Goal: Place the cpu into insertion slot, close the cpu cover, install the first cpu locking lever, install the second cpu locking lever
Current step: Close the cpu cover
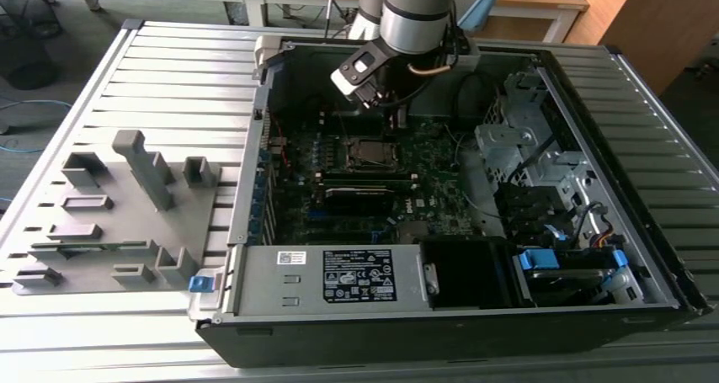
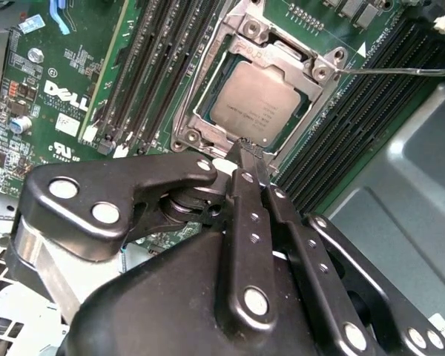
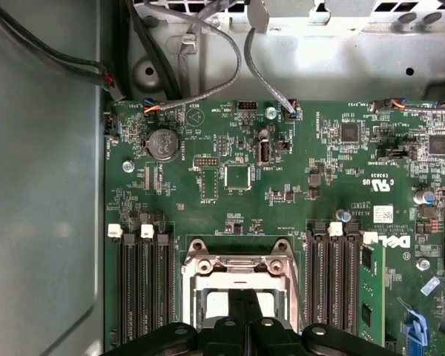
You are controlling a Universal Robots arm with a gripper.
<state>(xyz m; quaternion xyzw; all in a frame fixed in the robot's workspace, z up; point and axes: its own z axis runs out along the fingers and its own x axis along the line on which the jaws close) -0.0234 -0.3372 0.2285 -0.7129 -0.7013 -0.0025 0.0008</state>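
We see gripper [image 2: 246, 152] clenched on nothing | tips at edge of cpu cover [image 2: 206, 93] | cpu [image 2: 256, 104] seated in insertion slot [image 2: 246, 28], cover down

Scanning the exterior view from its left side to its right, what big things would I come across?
The grey slotted rack → the insertion slot on the green board → the silver metal drive cage.

- Even overhead light in the exterior view: slatted table [image 1: 168, 71] bright, computer case [image 1: 450, 337] interior shadowed.
- In the second wrist view the cpu [image 2: 256, 100] has a dull sheen; the gripper [image 2: 246, 152] carries small highlights.
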